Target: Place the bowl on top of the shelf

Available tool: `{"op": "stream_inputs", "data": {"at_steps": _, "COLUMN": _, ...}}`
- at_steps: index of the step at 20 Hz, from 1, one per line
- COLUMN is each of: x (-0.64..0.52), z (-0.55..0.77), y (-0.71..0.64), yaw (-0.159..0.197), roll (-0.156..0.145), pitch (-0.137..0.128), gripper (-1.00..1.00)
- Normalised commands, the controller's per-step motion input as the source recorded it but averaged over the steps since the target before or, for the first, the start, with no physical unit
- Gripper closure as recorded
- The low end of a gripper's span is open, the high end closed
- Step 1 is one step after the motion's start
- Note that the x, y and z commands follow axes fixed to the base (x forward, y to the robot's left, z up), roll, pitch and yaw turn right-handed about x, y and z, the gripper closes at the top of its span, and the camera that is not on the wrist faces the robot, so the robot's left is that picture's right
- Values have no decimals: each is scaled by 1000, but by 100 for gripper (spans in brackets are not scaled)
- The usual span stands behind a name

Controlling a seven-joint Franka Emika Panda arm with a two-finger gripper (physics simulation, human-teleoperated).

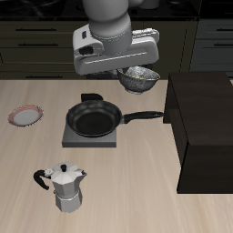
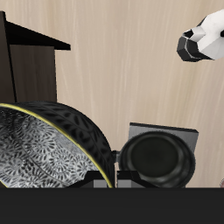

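Your gripper [image 1: 136,71] is clamped on the bowl [image 1: 139,79], held aloft beside the shelf [image 1: 205,127]; carry it level over the flat top.

A light wooden table [image 1: 109,196] stands before dark cabinets with drawers [image 1: 36,41] along the back.

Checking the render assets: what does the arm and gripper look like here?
The arm is a rounded, glossy light-grey shell. The gripper hangs from a boxy white-grey hand with dark vent-like slots on one end. No cables, markings or logos are visible.
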Motion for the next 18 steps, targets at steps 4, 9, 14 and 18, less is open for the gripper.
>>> {"op": "stream_inputs", "data": {"at_steps": 4, "x": -154, "z": 21, "y": 228, "yaw": 10, "roll": 20, "pitch": -10, "gripper": 100}}
{"op": "stream_inputs", "data": {"at_steps": 9, "x": -46, "z": -36, "y": 319, "yaw": -10, "roll": 9, "pitch": 18, "gripper": 100}}
{"op": "stream_inputs", "data": {"at_steps": 14, "x": -124, "z": 11, "y": 461, "yaw": 3, "roll": 22, "pitch": -10, "gripper": 100}}
{"op": "stream_inputs", "data": {"at_steps": 18, "x": -249, "z": 66, "y": 337, "yaw": 14, "roll": 38, "pitch": -38, "gripper": 100}}
